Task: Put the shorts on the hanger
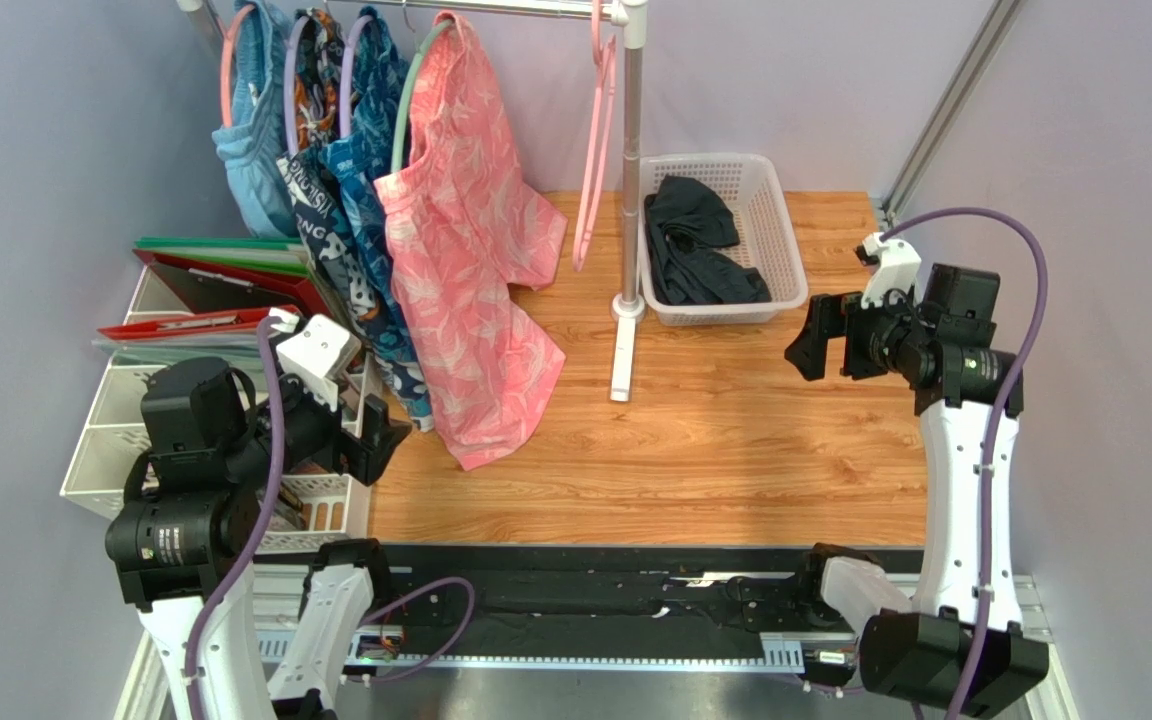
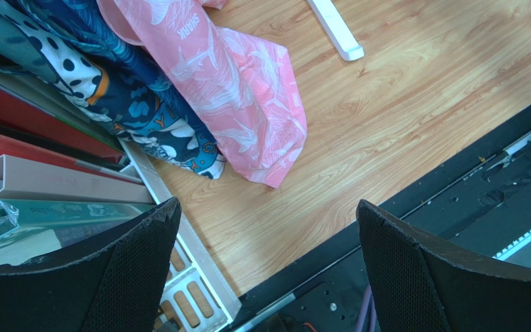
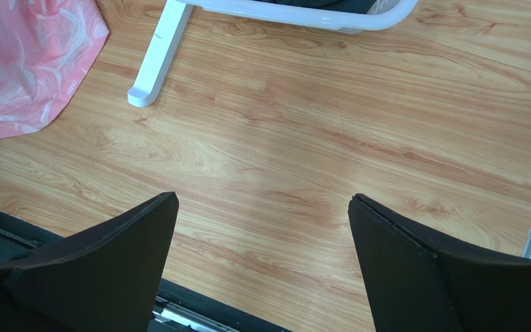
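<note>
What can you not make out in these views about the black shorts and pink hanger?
Top external: the shorts lie crumpled in the basket; waistband and leg openings indistinguishable.
Top external: the hook of the hanger is cut by the top edge.
Right wrist: top edge cuts off the basket, hiding most of its contents.
Left wrist: shows neither.

The left arm (image 1: 184,518) and right arm (image 1: 958,480) had white links, black joint housings and a purple cable (image 1: 1045,293) each. Their fingers (image 2: 130,277) were black, seemingly mesh-textured.
</note>
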### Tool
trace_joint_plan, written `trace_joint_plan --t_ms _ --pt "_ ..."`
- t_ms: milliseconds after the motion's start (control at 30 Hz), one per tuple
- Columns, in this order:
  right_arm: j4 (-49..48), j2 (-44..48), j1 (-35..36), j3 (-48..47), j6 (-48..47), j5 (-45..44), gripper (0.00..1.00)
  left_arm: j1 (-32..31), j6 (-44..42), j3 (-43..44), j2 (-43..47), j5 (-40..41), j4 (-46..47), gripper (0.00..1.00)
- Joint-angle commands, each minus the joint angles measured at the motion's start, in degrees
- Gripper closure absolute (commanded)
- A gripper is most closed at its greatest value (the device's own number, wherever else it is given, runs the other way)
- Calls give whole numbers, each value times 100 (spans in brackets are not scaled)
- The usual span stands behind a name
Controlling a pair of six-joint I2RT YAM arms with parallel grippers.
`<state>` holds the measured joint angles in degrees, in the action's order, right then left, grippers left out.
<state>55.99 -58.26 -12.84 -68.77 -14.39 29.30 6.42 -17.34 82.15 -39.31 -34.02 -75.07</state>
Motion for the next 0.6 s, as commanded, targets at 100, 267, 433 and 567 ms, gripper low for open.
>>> trace_joint_plan --t_ms 100,267,433,567 --pt "-342 -739 159 -628 138 -2 0 18 20 179 -252 220 54 1" --pt "-588 -1397 405 -962 226 -240 0 18 56 240 -367 10 27 1" --pt "-861 -2144 949 -1558 235 -801 0 18 -6 302 -507 -17 45 1" --pt "-1142 -3126 1467 -2183 209 -1435 0 18 -32 319 -657 -148 45 1"
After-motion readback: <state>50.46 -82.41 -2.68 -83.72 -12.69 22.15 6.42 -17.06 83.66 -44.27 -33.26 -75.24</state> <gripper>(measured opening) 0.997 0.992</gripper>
